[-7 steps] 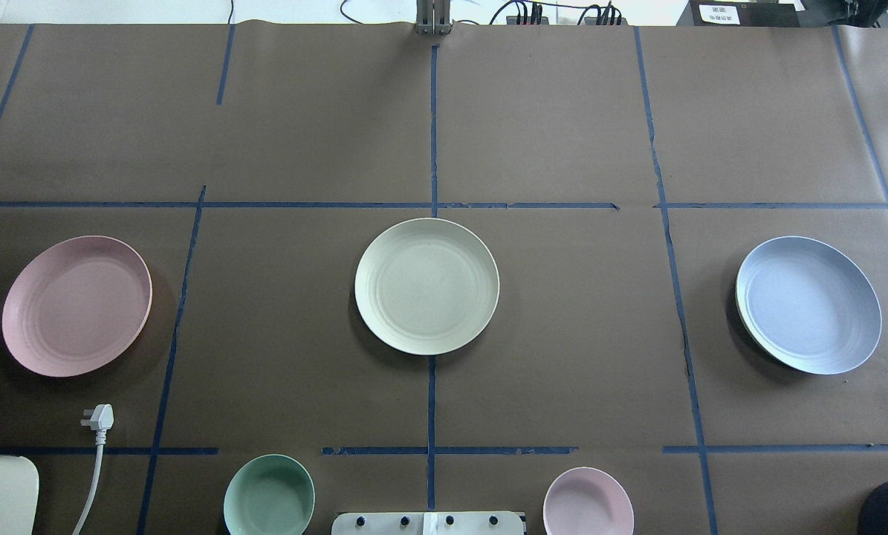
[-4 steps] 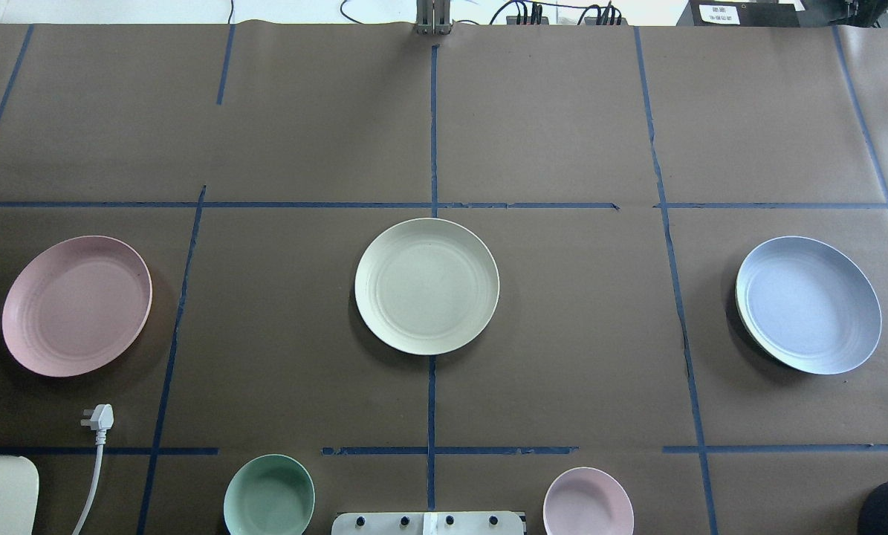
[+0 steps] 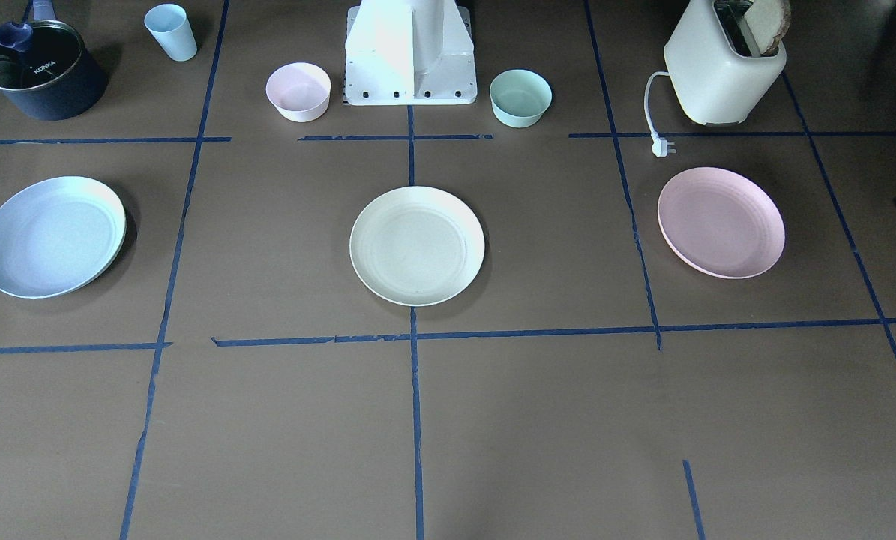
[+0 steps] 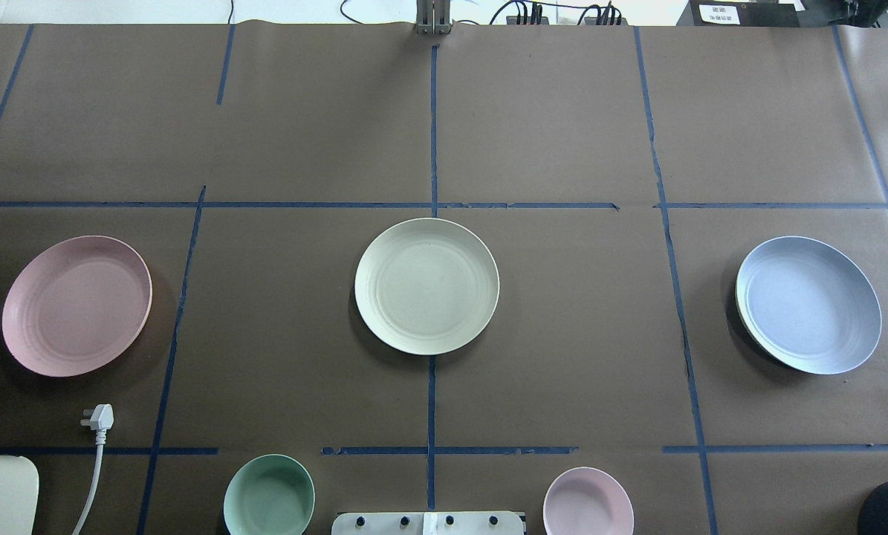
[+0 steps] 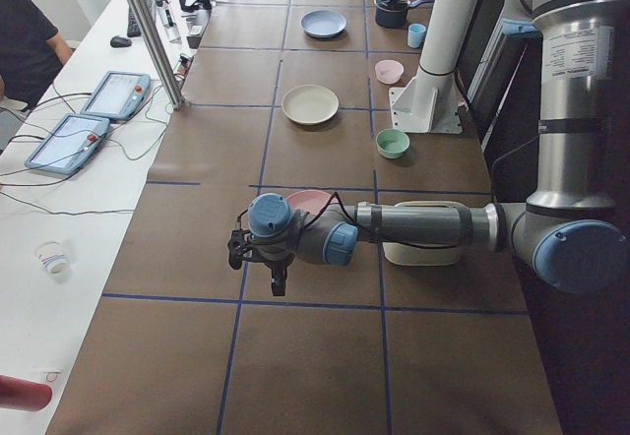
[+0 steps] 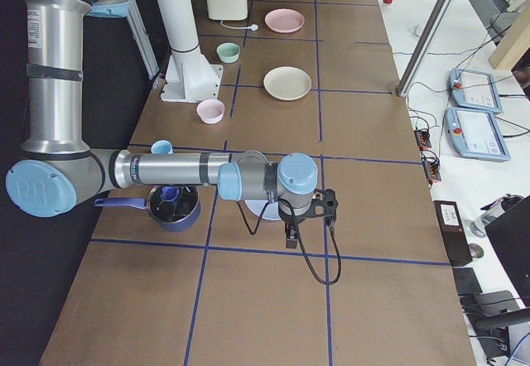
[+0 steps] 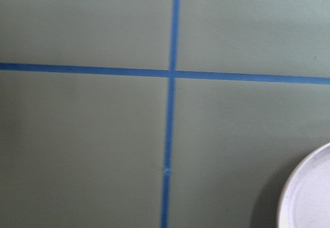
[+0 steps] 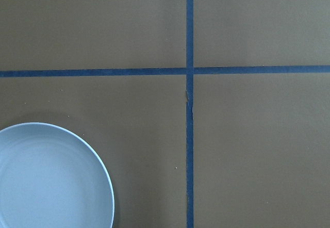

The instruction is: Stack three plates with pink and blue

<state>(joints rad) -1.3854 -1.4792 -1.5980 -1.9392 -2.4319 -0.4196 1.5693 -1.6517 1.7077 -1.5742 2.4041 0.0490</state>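
Observation:
Three plates lie apart in a row on the brown table. The pink plate is at the left, the cream-white plate in the middle, the light blue plate at the right. My left gripper hangs beside the pink plate; only the left side view shows it, and it is open. My right gripper hangs beside the blue plate; it is open too. The right wrist view shows the blue plate at lower left.
A mint bowl and a small pink bowl stand by the robot base. A toaster with its plug is near the pink plate. A dark pot and a blue cup stand in front of the blue plate.

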